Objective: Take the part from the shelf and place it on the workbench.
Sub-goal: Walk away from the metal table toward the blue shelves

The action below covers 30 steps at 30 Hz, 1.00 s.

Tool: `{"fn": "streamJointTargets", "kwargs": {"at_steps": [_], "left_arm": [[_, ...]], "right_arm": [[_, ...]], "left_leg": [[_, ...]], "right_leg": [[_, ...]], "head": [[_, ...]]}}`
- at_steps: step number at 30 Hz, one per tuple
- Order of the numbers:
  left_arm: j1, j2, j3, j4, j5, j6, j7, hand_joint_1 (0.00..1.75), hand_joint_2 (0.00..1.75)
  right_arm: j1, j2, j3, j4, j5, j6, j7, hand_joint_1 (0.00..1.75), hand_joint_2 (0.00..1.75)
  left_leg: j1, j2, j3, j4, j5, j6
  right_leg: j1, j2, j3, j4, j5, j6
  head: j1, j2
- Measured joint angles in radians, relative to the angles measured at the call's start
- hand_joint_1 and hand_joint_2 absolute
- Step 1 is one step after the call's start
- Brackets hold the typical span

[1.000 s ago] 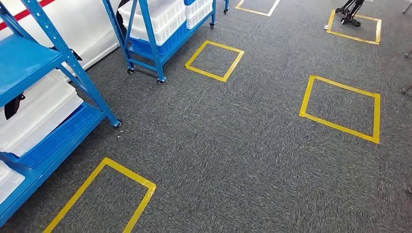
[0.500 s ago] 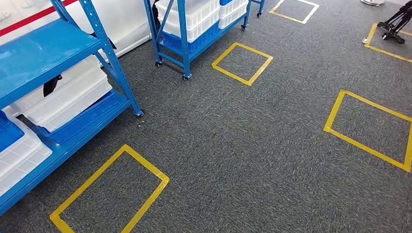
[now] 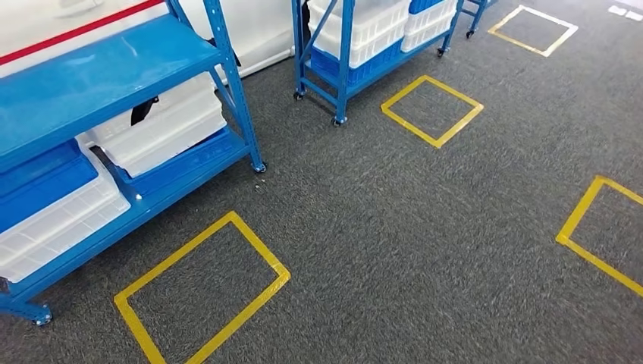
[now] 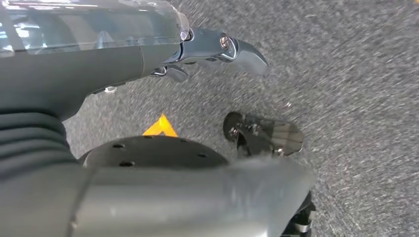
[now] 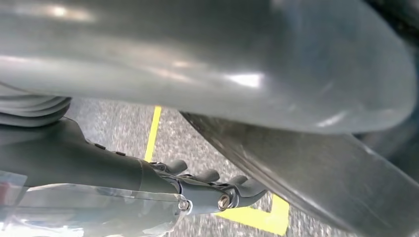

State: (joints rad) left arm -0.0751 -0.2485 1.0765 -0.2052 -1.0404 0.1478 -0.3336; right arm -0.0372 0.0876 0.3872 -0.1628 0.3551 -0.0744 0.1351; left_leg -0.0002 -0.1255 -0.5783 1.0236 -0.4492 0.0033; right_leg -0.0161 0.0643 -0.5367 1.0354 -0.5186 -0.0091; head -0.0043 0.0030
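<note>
Near shelf: blue steel rack at left, flat top deck, long axis runs left-near to right-far.
Part: can't tell which item is the task part; a black piece pokes up behind the white plastic crates on the lower deck, shape unclear.
Low deck, left: blue bin on a white gridded tray.
Far shelf: 2nd blue rack on castors w/ white and blue crates.
Floor: grey carpet, yellow tape squares near, more to the right and far.
L hand: hangs over carpet, fingers apart, holds nothing.
R hand: over carpet by yellow tape, fingers loosely out, nothing in it.
</note>
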Motion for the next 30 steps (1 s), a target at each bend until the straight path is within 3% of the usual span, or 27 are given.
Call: {"fn": "streamJointTargets", "kwargs": {"at_steps": [1, 3, 5, 6, 7, 8, 10, 11, 12, 14, 16, 18, 20, 22, 23, 25, 27, 29, 30], "left_arm": [[0.001, 0.0, 0.002, 0.0, 0.003, -0.001, 0.002, 0.0, 1.75], [0.0, 0.0, 0.006, 0.0, 0.006, -0.002, 0.006, 0.0, 1.75], [-0.003, -0.001, 0.007, 0.0, 0.008, -0.003, 0.007, 0.0, 1.75], [-0.003, -0.001, 0.007, 0.0, 0.009, -0.004, 0.007, 0.0, 1.75], [-0.002, -0.001, 0.008, 0.0, 0.009, -0.005, 0.007, 0.0, 1.75], [-0.001, -0.001, 0.01, 0.0, 0.01, -0.006, 0.007, 0.0, 1.75], [0.0, -0.001, 0.012, 0.0, 0.01, -0.008, 0.008, 0.0, 1.75], [0.0, -0.001, 0.013, 0.0, 0.01, -0.008, 0.008, 0.0, 1.75], [-0.002, -0.001, 0.014, 0.0, 0.01, -0.009, 0.008, 0.0, 1.75], [-0.003, -0.002, 0.016, 0.0, 0.01, -0.01, 0.007, 0.0, 1.75], [-0.001, -0.002, 0.018, 0.0, 0.011, -0.01, 0.008, 0.0, 1.75], [-0.001, -0.002, 0.02, 0.0, 0.012, -0.011, 0.009, 0.0, 0.87], [-0.004, -0.003, 0.022, 0.0, 0.014, -0.012, 0.013, 0.0, 0.0], [-0.005, -0.003, 0.025, 0.0, 0.019, -0.014, 0.029, 0.0, 0.0], [-0.005, -0.003, 0.026, 0.0, 0.021, -0.015, 0.039, 0.0, 0.0], [-0.004, -0.003, 0.029, 0.0, 0.02, -0.019, 0.057, 0.0, 0.0], [-0.006, -0.002, 0.029, 0.0, 0.014, -0.028, 0.067, 0.0, 0.0], [-0.006, 0.001, 0.029, 0.0, 0.008, -0.043, 0.073, 0.0, 0.0], [-0.005, 0.003, 0.029, 0.0, 0.004, -0.049, 0.076, 0.0, 0.0]], "right_arm": [[-0.001, 0.001, 0.0, 0.0, 0.0, 0.0, 0.0, 0.0, 0.0], [0.0, 0.002, 0.0, 0.0, 0.0, 0.0, 0.001, 0.0, 0.0], [0.005, 0.002, 0.0, 0.0, 0.0, 0.0, 0.001, 0.0, 0.0], [0.006, 0.002, 0.0, 0.0, 0.0, 0.0, 0.001, 0.0, 0.0], [0.007, 0.002, 0.0, 0.0, 0.0, 0.0, 0.001, 0.0, 0.0], [0.007, 0.002, 0.0, 0.0, 0.0, 0.0, 0.002, 0.0, 0.0], [0.007, 0.001, 0.0, 0.0, 0.0, -0.001, 0.002, 0.0, 0.0], [0.007, 0.001, 0.0, 0.0, 0.0, -0.001, 0.002, 0.0, 0.0], [0.007, 0.001, 0.0, 0.0, 0.0, -0.002, 0.003, 0.0, 0.0], [0.007, 0.002, 0.0, 0.0, 0.0, -0.002, 0.003, 0.0, 0.0], [0.003, 0.002, 0.0, 0.0, 0.0, -0.002, 0.004, 0.0, 0.0], [0.002, 0.001, 0.0, -0.001, 0.0, -0.004, 0.004, 0.0, 0.0], [0.004, 0.0, -0.001, -0.001, 0.0, -0.005, 0.003, 0.0, 0.0], [0.004, 0.0, -0.001, -0.001, 0.001, -0.005, -0.001, 0.0, 0.0], [0.004, 0.0, -0.001, -0.001, 0.002, -0.005, -0.002, 0.0, 0.0], [0.002, 0.0, -0.001, -0.001, 0.005, -0.004, -0.002, 0.0, 0.0], [0.002, -0.001, -0.001, 0.0, 0.009, 0.0, 0.0, 0.0, 0.0], [0.001, -0.002, -0.001, 0.0, 0.011, 0.004, 0.0, 0.0, 0.0], [0.0, -0.002, -0.001, 0.0, 0.011, 0.005, 0.0, 0.0, 0.0]], "left_leg": [[0.0, 0.003, -0.003, 0.003, -0.002, -0.005], [-0.001, 0.043, -0.026, 0.049, -0.03, -0.015], [0.001, 0.095, -0.084, 0.172, -0.092, -0.023], [0.004, 0.107, -0.117, 0.237, -0.117, -0.027], [0.006, 0.113, -0.139, 0.279, -0.126, -0.03], [0.008, 0.117, -0.142, 0.284, -0.116, -0.031], [0.009, 0.137, -0.086, 0.175, -0.049, -0.028], [0.005, 0.161, -0.049, 0.104, -0.023, -0.024], [0.001, 0.18, -0.02, 0.048, -0.005, -0.017], [-0.009, 0.197, -0.001, 0.009, -0.004, -0.005], [-0.008, 0.175, 0.001, -0.001, -0.001, 0.006], [-0.002, 0.154, 0.011, -0.016, 0.005, 0.019], [0.001, 0.132, 0.015, -0.021, 0.008, 0.027], [0.001, 0.106, 0.016, -0.02, 0.007, 0.029], [0.001, 0.092, 0.019, -0.019, 0.006, 0.029], [0.002, 0.062, 0.024, -0.014, 0.003, 0.026], [0.001, 0.035, 0.021, -0.005, -0.002, 0.018], [0.001, 0.016, 0.01, 0.001, 0.0, 0.007], [0.002, 0.006, 0.005, 0.001, 0.002, 0.0]], "right_leg": [[0.0, -0.011, 0.002, -0.005, 0.002, -0.006], [-0.003, -0.037, 0.009, -0.014, 0.005, -0.019], [0.0, -0.068, 0.013, -0.017, 0.003, -0.027], [0.002, -0.083, 0.014, -0.017, 0.001, -0.029], [0.004, -0.098, 0.015, -0.017, -0.001, -0.03], [0.004, -0.111, 0.017, -0.016, -0.004, -0.029], [0.004, -0.135, 0.026, -0.016, -0.011, -0.025], [0.006, -0.145, 0.031, -0.016, -0.016, -0.021], [0.008, -0.154, 0.035, -0.015, -0.02, -0.016], [0.012, -0.172, 0.041, -0.016, -0.026, -0.006], [0.01, -0.182, 0.051, -0.018, -0.031, 0.003], [0.007, -0.145, 0.042, 0.018, -0.059, 0.011], [0.004, -0.092, -0.013, 0.13, -0.116, 0.014], [0.004, -0.073, -0.075, 0.24, -0.149, 0.016], [0.004, -0.07, -0.085, 0.252, -0.136, 0.017], [0.002, -0.06, -0.055, 0.169, -0.058, 0.016], [-0.002, -0.021, -0.01, 0.051, 0.0, 0.013], [-0.002, 0.004, 0.003, 0.004, 0.005, 0.009], [-0.001, -0.001, 0.003, -0.002, 0.006, 0.006]], "head": [[0.0, 0.0], [-0.007, 0.0], [-0.013, 0.0], [-0.013, 0.0], [-0.013, 0.0], [-0.013, 0.0], [-0.014, 0.0], [-0.013, 0.0], [-0.013, 0.0], [-0.012, 0.0], [-0.012, 0.0], [-0.008, 0.0], [-0.003, 0.0], [-0.002, 0.0], [-0.002, 0.0], [-0.001, 0.0], [0.0, 0.0], [0.001, 0.0], [0.001, 0.0]]}}
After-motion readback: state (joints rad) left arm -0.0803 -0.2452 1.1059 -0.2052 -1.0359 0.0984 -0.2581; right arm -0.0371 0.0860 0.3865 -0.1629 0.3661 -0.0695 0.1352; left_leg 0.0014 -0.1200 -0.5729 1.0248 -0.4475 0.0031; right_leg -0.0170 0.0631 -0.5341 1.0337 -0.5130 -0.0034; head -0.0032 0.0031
